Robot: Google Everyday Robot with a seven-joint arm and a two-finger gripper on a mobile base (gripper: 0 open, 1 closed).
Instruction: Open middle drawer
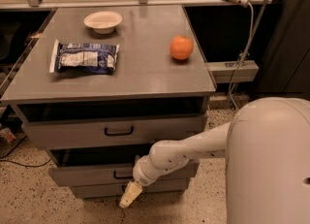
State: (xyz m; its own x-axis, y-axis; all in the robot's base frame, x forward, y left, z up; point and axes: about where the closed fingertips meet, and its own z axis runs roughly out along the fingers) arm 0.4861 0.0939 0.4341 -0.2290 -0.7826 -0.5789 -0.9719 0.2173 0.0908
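Middle drawer (82, 175) sits slightly out, below the top drawer (72, 133). Gripper (130, 195) is on its handle (122, 174); we cannot tell whether it is open or closed. We judge it should keep pulling straight and level.

Grey cabinet top (145, 75) — bowl (102, 21), snack bag (85, 57), orange (181, 47)

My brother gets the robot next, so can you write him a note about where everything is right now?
Gripper: down low in front of the cabinet, at the front of the middle drawer, by its handle. It is on the handle.
Middle drawer: sticks out a little, with a dark gap above it.
Done: it looks partly open.
Left: probably pull it out further.
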